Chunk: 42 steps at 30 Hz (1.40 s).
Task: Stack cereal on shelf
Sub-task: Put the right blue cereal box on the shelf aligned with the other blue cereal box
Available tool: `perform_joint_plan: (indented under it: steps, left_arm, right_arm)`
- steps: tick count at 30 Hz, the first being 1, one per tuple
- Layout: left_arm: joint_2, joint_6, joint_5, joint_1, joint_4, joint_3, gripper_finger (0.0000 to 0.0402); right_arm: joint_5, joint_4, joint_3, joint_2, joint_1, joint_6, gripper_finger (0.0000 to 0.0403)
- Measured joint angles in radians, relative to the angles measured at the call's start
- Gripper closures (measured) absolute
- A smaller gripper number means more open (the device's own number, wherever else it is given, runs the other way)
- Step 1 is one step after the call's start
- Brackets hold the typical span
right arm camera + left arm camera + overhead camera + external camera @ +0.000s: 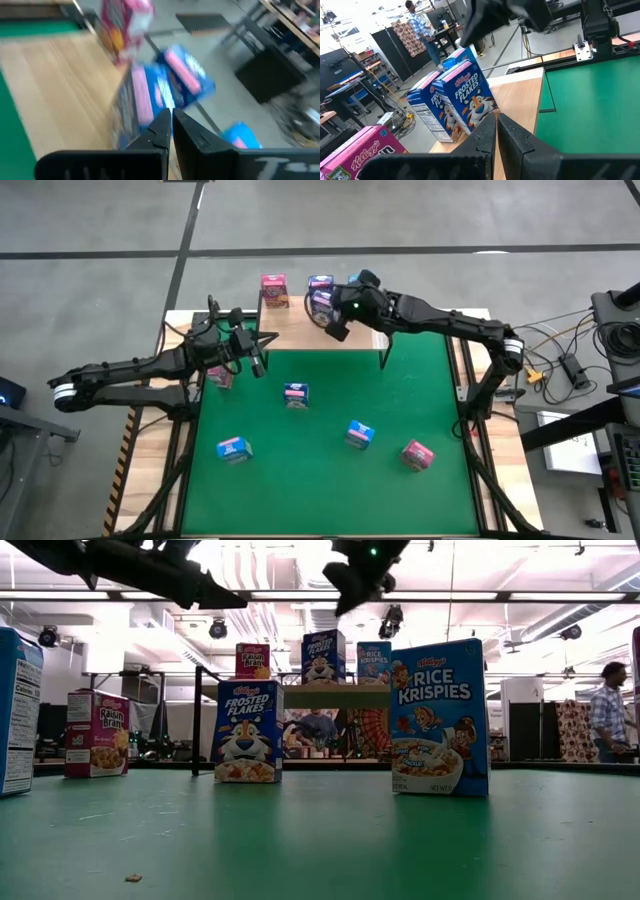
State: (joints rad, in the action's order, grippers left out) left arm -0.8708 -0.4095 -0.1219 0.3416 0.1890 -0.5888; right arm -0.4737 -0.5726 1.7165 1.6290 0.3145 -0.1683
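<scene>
Mostly glossy cardboard cereal boxes

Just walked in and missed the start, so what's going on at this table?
Two robot arms are putting small cereal boxes on a low wooden shelf at the far edge of the green mat. Four boxes stand on it: a pink Raisin Bran and three blue ones. The right claw hangs, shut, just by the blue boxes. The left claw, also shut, is near the shelf's left end. Five boxes wait on the mat.
</scene>
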Motion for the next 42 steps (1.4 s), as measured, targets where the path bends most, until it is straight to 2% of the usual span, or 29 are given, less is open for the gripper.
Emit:
perform_joint_plan:
  steps: [4,7,13,20,26,32,42]
  left_arm:
    - [0.000,0.000,0.000,0.000,0.001,0.000,0.0401]
    - [0.000,0.000,0.000,0.000,0.001,0.000,0.0401]
    - [-0.006,0.000,0.000,0.000,0.002,0.000,0.0401]
    - [-0.008,0.000,0.000,0.000,0.004,0.000,0.0401]
    - [-0.008,-0.001,0.000,0.000,0.004,0.000,0.0401]
    - [-0.008,-0.005,0.000,0.000,0.004,0.000,0.0401]
    - [-0.008,-0.005,0.000,0.000,0.005,0.000,0.0401]
  right_arm:
    - [0.159,0.105,0.003,0.011,0.025,0.001,0.0394]
    - [0.210,0.167,0.000,0.030,0.044,0.003,0.0394]
    - [0.216,0.256,0.000,0.080,0.068,0.001,0.0394]
    - [0.221,0.270,-0.001,0.123,0.077,-0.007,0.0394]
    - [0.223,0.265,-0.001,0.127,0.076,-0.013,0.0394]
    - [0.347,0.255,-0.001,0.126,0.076,-0.016,0.0394]
    - [0.347,0.156,0.032,0.113,0.074,-0.111,0.0394]
